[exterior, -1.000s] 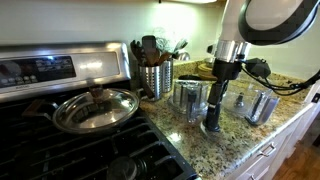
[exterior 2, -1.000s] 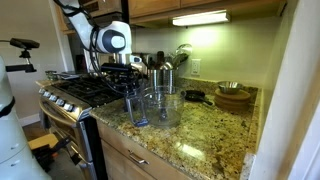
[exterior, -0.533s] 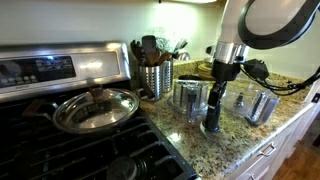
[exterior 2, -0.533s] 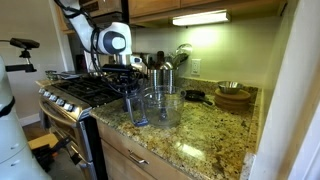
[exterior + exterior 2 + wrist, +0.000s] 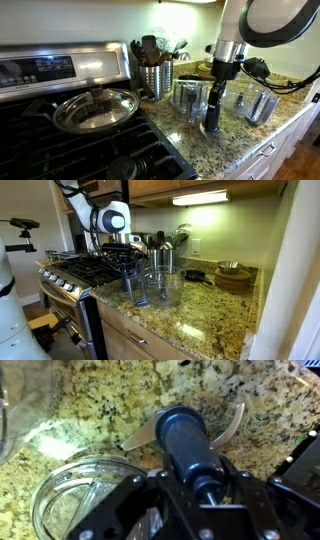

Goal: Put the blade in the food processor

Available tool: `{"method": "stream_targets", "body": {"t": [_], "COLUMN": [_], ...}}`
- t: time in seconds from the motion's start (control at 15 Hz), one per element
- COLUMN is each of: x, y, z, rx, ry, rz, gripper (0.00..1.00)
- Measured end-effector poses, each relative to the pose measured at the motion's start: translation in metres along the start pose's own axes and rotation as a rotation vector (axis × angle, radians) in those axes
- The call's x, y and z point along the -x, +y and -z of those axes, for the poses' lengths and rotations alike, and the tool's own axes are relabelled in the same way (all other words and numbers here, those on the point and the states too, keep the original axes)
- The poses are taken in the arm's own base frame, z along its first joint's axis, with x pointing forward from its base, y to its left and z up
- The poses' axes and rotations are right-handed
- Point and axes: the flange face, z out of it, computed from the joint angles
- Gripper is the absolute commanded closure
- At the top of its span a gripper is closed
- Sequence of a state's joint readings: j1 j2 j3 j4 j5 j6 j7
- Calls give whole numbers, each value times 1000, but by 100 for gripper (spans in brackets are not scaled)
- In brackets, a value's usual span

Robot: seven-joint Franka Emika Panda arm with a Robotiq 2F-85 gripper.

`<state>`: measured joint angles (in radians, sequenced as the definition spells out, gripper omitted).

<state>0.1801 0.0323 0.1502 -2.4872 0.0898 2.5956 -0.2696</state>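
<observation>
The blade (image 5: pixel 186 438) stands upright on the granite counter, a dark blue hub with two curved metal wings. In the wrist view my gripper (image 5: pixel 203 482) is straight above it, both fingers pressed against the sides of the hub. In both exterior views the gripper (image 5: pixel 214 104) (image 5: pixel 131 280) reaches down onto the blade (image 5: pixel 212 124) (image 5: pixel 136 297). The food processor's clear bowl (image 5: pixel 190 97) (image 5: pixel 162 286) stands right beside the blade, and the clear lid's round rim (image 5: pixel 75 490) fills the wrist view's lower left.
A stove with a lidded steel pan (image 5: pixel 95 108) borders the counter. A steel utensil holder (image 5: pixel 155 76) stands behind the bowl. A clear cup (image 5: pixel 262 105) sits nearby. Stacked bowls (image 5: pixel 232 275) stand further along. The counter edge (image 5: pixel 262 148) is close.
The fingers have closed in from wide open onto the blade's hub. The arm and the blade have stayed in place.
</observation>
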Motion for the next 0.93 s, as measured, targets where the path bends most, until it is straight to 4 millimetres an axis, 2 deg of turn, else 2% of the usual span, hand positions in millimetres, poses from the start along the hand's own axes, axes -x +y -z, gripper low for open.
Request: {"method": "stream_targets", "body": {"t": [0.27,0.6,0.8,0.93], "x": [3,14,19,22], "y": [-10,-15,-9,1], "z": [25,78,113,136], "rx": [-5,-6,2,6], "ry": [-32,-74,-55,-28], "rz": [23,49,34,10], "gripper": [79,79,79,79]}}
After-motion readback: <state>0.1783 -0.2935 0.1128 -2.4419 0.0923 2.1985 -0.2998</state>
